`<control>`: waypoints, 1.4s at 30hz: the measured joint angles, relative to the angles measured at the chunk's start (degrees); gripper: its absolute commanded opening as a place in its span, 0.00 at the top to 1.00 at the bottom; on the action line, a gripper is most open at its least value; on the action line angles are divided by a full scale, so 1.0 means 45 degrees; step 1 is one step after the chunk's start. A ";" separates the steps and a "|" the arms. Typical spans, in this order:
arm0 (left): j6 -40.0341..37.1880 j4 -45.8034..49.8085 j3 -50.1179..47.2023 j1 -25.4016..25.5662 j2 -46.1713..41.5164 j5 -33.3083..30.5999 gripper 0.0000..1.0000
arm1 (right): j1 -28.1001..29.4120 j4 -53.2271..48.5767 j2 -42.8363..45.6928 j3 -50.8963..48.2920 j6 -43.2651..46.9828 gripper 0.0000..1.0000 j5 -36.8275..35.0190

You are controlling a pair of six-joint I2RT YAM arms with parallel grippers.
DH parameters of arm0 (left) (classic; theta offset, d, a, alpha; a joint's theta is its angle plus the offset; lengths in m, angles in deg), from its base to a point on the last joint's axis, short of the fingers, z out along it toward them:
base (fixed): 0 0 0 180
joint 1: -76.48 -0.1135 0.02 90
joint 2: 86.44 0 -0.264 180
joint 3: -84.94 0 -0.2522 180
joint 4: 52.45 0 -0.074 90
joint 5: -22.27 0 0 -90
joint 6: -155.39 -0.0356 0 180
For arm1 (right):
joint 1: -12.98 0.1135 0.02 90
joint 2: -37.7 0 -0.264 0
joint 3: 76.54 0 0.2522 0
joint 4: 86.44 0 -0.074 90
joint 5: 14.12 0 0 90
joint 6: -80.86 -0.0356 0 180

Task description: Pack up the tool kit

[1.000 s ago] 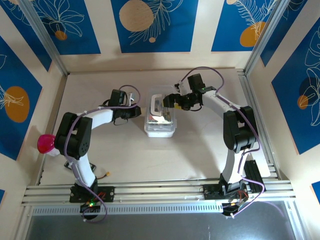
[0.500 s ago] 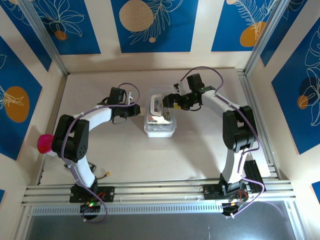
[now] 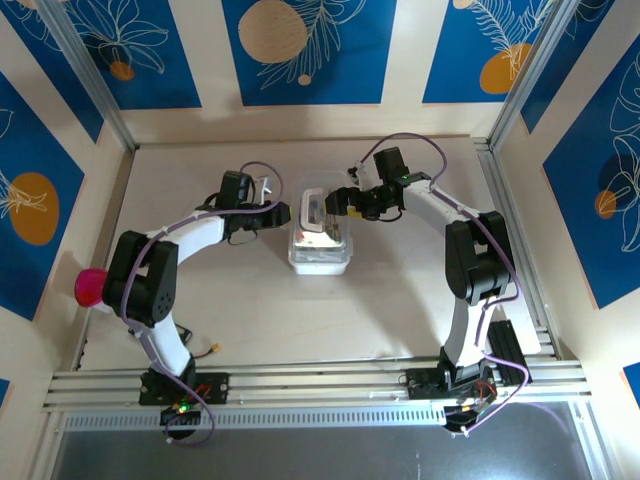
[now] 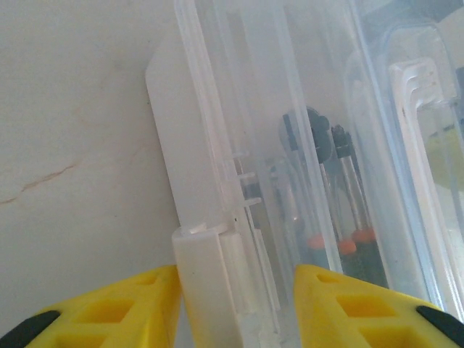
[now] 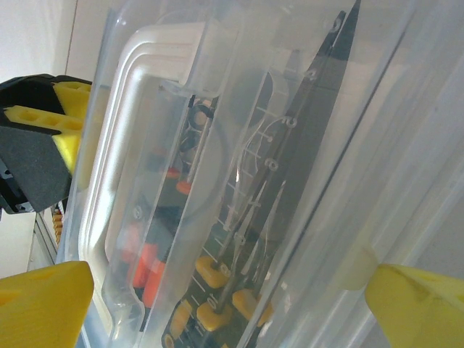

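Left gripper (image 4: 235,281) just let go, jaws now apart either side of the tool kit (image 3: 320,240) latch (image 4: 206,279), so it's probably snapped shut. Right gripper (image 3: 340,200) is spread wide around the kit, can't tell if it's pinching.

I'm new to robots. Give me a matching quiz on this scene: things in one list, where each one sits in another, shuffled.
1. tool kit
2. pink ball
3. left gripper
4. right gripper

A. at the table's left edge
B. at the kit's right side, jaws spread wide
C. in the middle of the table
D. at the kit's left side, astride a white tab

Pairs: 1-C, 2-A, 3-D, 4-B
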State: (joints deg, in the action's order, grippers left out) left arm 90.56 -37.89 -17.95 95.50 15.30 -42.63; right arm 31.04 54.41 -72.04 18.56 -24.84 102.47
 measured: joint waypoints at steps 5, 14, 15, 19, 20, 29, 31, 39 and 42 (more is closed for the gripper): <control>0.0204 -0.0369 -0.0180 -0.0010 0.0000 0.0087 0.55 | 0.0000 -0.0005 0.0000 0.0000 0.0005 0.00 0.0000; 0.0486 -0.0680 -0.0413 -0.0029 -0.0078 0.0160 0.54 | 0.0000 -0.0039 0.0000 0.0015 0.0044 0.00 0.0000; 0.0481 -0.0646 -0.0413 -0.0029 -0.0097 0.0102 0.54 | 0.0000 -0.0039 0.0000 0.0015 0.0049 0.00 0.0000; 0.0525 -0.0423 -0.0413 -0.0010 -0.0180 -0.0160 0.54 | 0.0000 -0.0044 0.0000 0.0019 0.0049 0.00 0.0005; 0.0539 -0.0374 -0.0413 -0.0010 -0.0185 -0.0175 0.54 | 0.0000 -0.0044 0.0000 0.0019 0.0049 0.00 0.0005; 0.1107 -0.0729 -0.0845 -0.0102 -0.0432 -0.0194 0.48 | 0.0000 -0.0044 0.0000 0.0019 0.0053 0.00 0.0005; 0.1345 -0.1088 -0.1025 -0.0170 -0.0476 -0.0024 0.49 | 0.0000 -0.0044 -0.0005 0.0019 0.0053 0.00 0.0005; 0.3002 -0.3857 -0.2064 -0.0491 -0.0398 0.1350 0.51 | 0.0010 -0.0078 -0.0024 0.0034 0.0136 0.00 0.0010; 0.3580 -0.4838 -0.2336 -0.0597 -0.0204 0.1715 0.51 | 0.0015 -0.0126 -0.0029 0.0068 0.0146 0.00 0.0010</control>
State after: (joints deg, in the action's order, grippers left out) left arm 106.67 -59.66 -28.46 92.82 14.38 -34.92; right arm 31.11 53.84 -72.17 18.86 -24.19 102.52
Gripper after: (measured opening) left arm 0.493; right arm 0.999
